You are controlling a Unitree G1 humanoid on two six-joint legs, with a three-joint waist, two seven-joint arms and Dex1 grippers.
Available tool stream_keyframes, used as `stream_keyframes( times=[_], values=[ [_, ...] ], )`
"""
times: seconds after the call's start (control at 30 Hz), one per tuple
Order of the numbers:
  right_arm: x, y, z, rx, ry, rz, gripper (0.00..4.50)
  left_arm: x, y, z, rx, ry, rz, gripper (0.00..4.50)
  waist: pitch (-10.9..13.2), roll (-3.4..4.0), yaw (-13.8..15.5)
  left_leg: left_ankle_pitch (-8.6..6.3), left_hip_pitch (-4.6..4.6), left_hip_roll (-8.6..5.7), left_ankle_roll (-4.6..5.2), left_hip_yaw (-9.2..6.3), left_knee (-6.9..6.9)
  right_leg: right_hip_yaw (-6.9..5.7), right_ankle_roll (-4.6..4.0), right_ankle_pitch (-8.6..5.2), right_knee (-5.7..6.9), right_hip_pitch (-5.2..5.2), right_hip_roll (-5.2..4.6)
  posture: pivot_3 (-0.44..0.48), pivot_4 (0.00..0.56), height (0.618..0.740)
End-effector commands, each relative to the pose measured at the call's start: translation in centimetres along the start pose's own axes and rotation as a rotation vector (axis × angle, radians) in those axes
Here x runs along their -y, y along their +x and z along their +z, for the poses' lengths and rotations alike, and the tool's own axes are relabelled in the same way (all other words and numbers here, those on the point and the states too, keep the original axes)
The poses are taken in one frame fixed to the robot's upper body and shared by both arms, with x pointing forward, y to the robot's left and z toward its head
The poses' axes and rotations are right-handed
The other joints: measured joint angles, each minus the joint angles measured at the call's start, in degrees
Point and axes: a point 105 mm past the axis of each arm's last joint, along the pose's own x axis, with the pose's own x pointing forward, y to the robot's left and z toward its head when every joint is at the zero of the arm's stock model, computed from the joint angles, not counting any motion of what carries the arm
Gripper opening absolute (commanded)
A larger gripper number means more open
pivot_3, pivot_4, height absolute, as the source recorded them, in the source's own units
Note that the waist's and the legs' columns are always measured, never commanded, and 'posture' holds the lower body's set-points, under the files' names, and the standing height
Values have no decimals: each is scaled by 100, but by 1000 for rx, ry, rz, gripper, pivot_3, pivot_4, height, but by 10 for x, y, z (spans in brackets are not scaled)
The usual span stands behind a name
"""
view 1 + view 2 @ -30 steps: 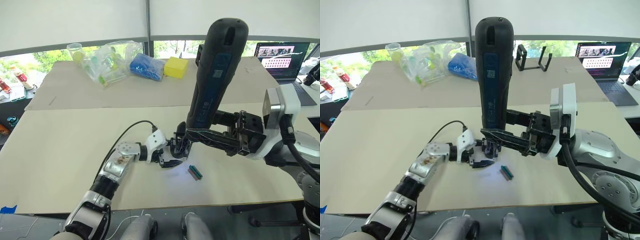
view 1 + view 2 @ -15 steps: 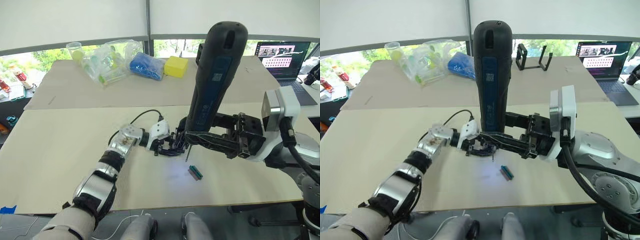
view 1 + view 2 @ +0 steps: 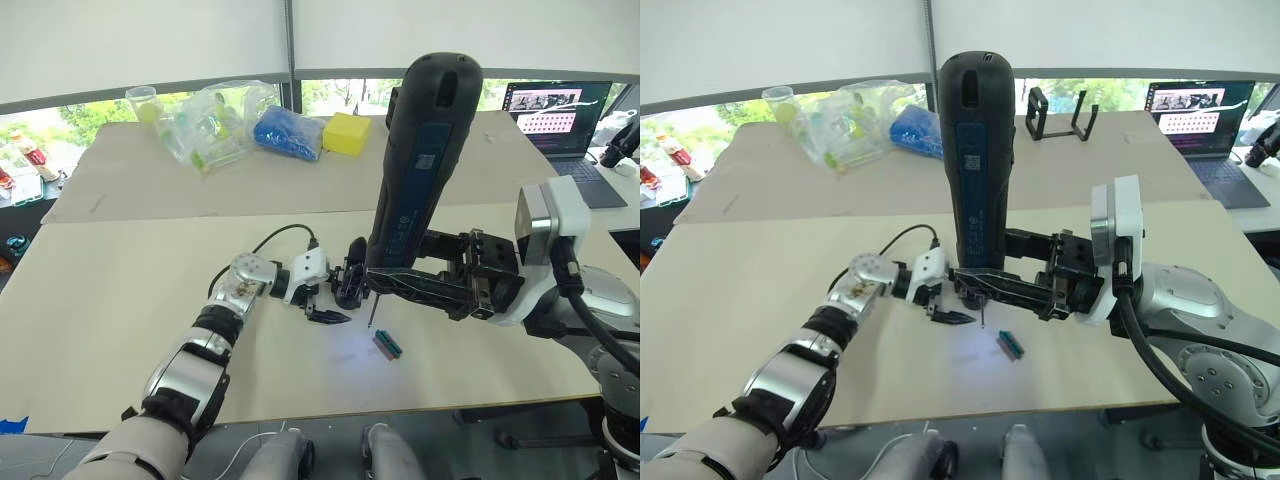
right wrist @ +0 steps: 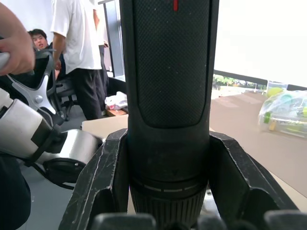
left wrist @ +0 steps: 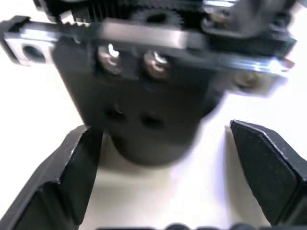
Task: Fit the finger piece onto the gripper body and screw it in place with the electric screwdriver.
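Screwdriver (image 3: 975,170) is gripped upright by the right claw (image 3: 985,287), bit above the table (image 3: 760,280); gripper body (image 5: 144,120) sits between the spread left claw (image 5: 168,182); screwing is judged unfinished.

Beige table (image 3: 120,300), windows (image 3: 70,115) behind, white blinds (image 3: 140,40).

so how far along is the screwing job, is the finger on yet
Tool pickup looks done: the right gripper is shut on the electric screwdriver, held upright, its bit lit above the table. In hand: the left gripper sits open around the gripper body. Whether the finger piece is seated can't be told, and the bit is beside the body, not on a screw. Driving the screw is left.
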Motion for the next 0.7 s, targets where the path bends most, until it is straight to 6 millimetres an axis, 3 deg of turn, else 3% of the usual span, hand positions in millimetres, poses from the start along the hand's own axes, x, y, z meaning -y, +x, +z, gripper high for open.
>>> stream_keyframes(
  times=[0.03, 0.3, 0.63, 0.7],
  values=[
    [-3, 0, 11, 33, -54, 16, 1910, 4, -4, 8, 29, -28, 87, 4500, 0, 0, 14, 0, 0, 0, 0, 0, 1, -1, 0, 0, 1, -1, 0, 0, 150, 740],
    [1, 2, 11, 32, -56, 17, 1910, 13, 4, 12, 96, -117, 290, 4500, 0, 0, 90, 0, 4, -4, 0, 0, 9, -5, 0, 0, 0, 8, 7, 0, 150, 740],
    [4, 1, 9, 28, -51, 27, 1910, 14, 21, 14, 108, -111, 322, 4500, 0, 0, 96, 1, 4, -4, -2, 0, 7, -7, 0, 0, -1, 6, 0, 0, 150, 740],
    [4, 1, 9, 28, -54, 28, 1910, 13, 22, 16, 117, -105, 311, 3994, 0, 0, 96, 1, 4, -4, -2, 0, 7, -6, 0, 0, -1, 6, 0, 0, 150, 740]
  ],
)
